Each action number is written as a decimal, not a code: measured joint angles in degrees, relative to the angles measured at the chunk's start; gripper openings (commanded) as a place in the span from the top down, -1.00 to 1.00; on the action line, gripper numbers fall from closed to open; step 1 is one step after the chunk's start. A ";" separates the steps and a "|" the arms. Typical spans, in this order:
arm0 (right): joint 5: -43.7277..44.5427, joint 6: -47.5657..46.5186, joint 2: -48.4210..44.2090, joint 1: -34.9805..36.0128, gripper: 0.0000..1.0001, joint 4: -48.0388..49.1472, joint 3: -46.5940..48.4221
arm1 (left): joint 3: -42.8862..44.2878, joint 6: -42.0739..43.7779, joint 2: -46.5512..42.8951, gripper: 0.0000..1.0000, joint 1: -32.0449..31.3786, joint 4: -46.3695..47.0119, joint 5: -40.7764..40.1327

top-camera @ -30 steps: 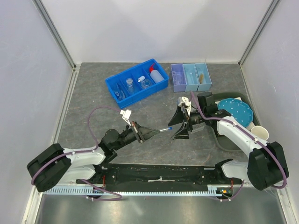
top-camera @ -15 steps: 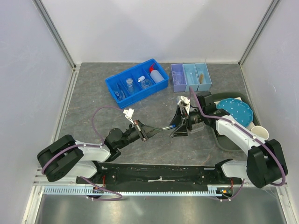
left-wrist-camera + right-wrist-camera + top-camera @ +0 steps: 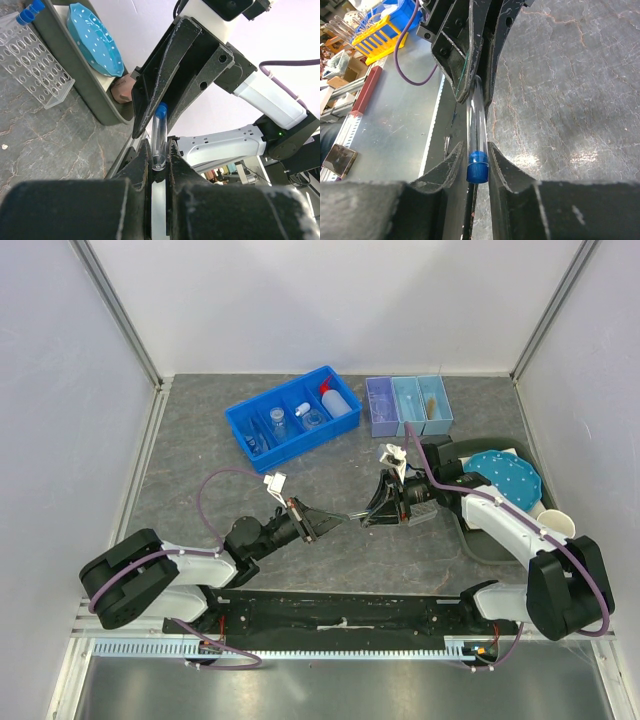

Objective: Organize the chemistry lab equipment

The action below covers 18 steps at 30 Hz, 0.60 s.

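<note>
Pinching the round end of the blue-capped test tube tight in the left gripper. Closing onto its cap end with the right gripper, mid-table. Stretched low, reaching in toward each other from the near edge. Underneath, dark grey marbled tabletop. All around, plain white walls. Way at the back, a blue bin.

Test tube mid-table between left claw and right claw; divided bin behind, plate right.
</note>
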 measured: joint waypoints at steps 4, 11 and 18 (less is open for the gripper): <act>-0.07 0.17 0.00 0.00 0.29 -0.02 0.02 | -0.04 -0.02 0.15 0.96 0.00 0.00 -0.22; -0.31 0.24 0.00 -0.96 0.43 -0.02 0.02 | -0.74 -0.02 0.15 0.96 0.00 0.35 -0.48; -0.22 0.42 0.00 -1.25 0.79 -0.09 0.02 | -1.22 -0.24 0.17 0.95 -0.04 0.90 -0.44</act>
